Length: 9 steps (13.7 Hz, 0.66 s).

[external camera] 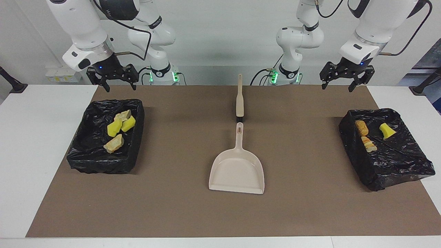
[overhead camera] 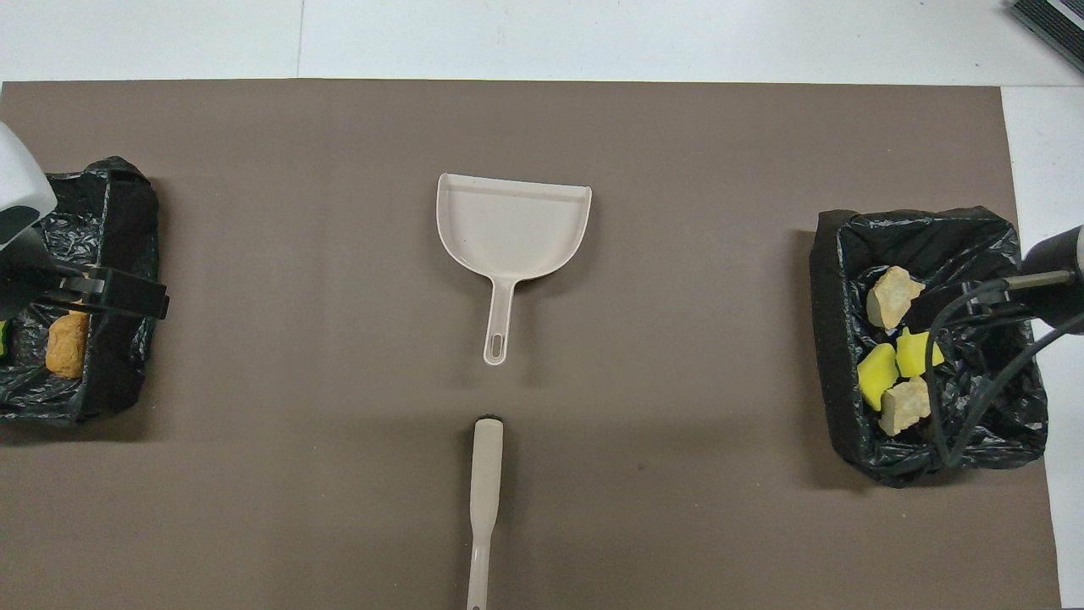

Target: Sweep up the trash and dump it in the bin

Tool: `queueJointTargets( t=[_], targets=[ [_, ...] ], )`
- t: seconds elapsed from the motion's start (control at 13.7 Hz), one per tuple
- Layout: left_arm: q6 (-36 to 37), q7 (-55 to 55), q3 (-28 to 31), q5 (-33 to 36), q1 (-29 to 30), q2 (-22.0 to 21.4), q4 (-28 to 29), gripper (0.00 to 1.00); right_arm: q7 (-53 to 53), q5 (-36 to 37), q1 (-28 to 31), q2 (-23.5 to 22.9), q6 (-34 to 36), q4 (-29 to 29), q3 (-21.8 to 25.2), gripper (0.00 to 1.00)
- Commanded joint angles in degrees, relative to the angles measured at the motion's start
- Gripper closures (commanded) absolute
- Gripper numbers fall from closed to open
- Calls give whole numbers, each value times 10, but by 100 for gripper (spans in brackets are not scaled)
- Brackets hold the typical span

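A long white bench (external camera: 38,144) carries a flat brown mat (external camera: 179,213) that covers most of its top and leaves bare white strips at both ends and along the edge farthest from the robots. Above it stands a plain pale grey-white wall (external camera: 220,38), evenly lit, with soft shadows. A small white box-like fitting (external camera: 61,74), possibly a socket strip, sits low against the wall. Dark angled stands (external camera: 12,84) rise at both ends of the bench.
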State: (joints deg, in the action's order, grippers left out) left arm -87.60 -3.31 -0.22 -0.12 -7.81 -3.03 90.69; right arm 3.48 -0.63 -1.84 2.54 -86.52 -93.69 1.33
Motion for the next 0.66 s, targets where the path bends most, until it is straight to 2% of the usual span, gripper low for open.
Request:
queueJointTargets(
  t=[0.0,0.58],
  targets=[
    [15,-6,0,9,6,10,-21,0,-12,-10,6,12,-13,-16,-3,0],
    [15,-21,0,4,24,4,-12,0,-9,-3,7,6,-13,-9,2,0]
  ],
)
